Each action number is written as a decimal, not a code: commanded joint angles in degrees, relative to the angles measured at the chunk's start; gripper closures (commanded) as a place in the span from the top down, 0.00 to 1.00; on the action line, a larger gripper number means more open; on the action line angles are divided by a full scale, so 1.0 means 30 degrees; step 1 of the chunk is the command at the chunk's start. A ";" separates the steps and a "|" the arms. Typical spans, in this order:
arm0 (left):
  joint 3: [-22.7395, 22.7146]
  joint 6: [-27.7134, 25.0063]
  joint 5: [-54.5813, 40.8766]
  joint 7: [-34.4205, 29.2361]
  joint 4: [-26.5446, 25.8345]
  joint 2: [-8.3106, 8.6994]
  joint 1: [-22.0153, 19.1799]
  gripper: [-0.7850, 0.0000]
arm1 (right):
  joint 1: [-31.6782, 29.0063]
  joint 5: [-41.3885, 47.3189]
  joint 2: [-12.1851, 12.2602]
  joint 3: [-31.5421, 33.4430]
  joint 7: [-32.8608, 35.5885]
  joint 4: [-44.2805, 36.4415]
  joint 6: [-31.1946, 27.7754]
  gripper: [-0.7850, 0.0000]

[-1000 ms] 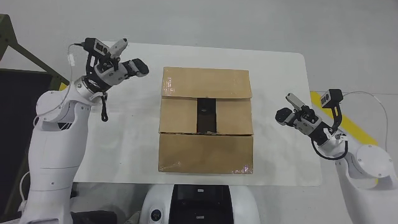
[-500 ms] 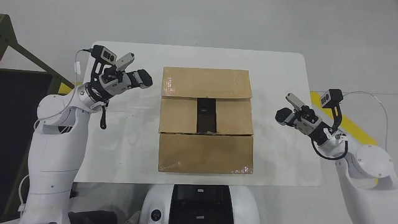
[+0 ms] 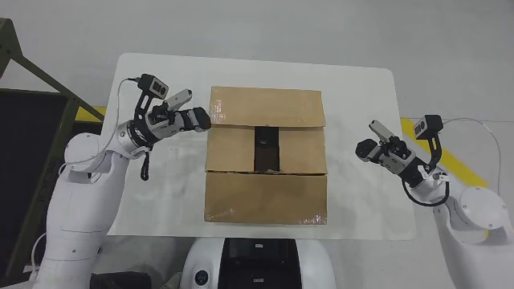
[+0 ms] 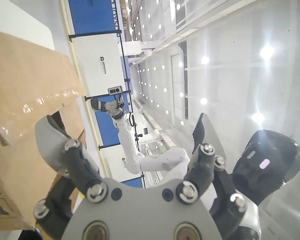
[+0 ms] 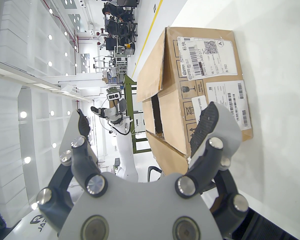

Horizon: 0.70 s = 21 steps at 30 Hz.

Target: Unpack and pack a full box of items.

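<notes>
A brown cardboard box point(image 3: 267, 154) stands in the middle of the white table point(image 3: 165, 189). Its top flaps are folded nearly closed, leaving a dark gap point(image 3: 265, 148) at the centre. My left gripper point(image 3: 201, 118) hovers at the box's left edge near the far corner. In the left wrist view this gripper point(image 4: 126, 132) is open, one finger close to the box point(image 4: 27, 76) flap. My right gripper point(image 3: 366, 151) hangs open over the table to the right of the box. In the right wrist view it point(image 5: 145, 121) faces the labelled side of the box point(image 5: 205, 76).
A black surface point(image 3: 24, 168) and a green frame point(image 3: 16, 56) stand beyond the table's left edge. Bare tabletop lies on both sides of the box. A yellow floor line point(image 3: 450, 160) runs past the right end.
My left arm has swung from the table's far-left corner toward the box, and its gripper has reached the box's left edge. The right arm and the box have not moved.
</notes>
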 commanded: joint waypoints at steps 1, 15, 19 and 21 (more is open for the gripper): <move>0.0213 -0.0079 -0.0071 -0.0408 -0.0272 0.0001 0.0324 1.00 | 0.0000 0.0000 0.0000 0.0000 0.0000 0.0000 0.0000 1.00; 0.0062 0.0528 0.0216 -0.3194 -0.0129 0.0288 0.1471 1.00 | 0.0000 0.0000 0.0000 0.0000 0.0000 0.0000 0.0000 1.00; -0.0084 0.0279 0.0918 -0.3165 0.0196 0.0372 0.1482 1.00 | 0.0000 0.0000 0.0000 0.0000 0.0000 0.0000 0.0000 1.00; -0.0032 -0.0006 0.1348 -0.2972 0.0389 0.0392 0.1437 1.00 | 0.0000 0.0000 0.0000 0.0000 0.0000 0.0000 0.0000 1.00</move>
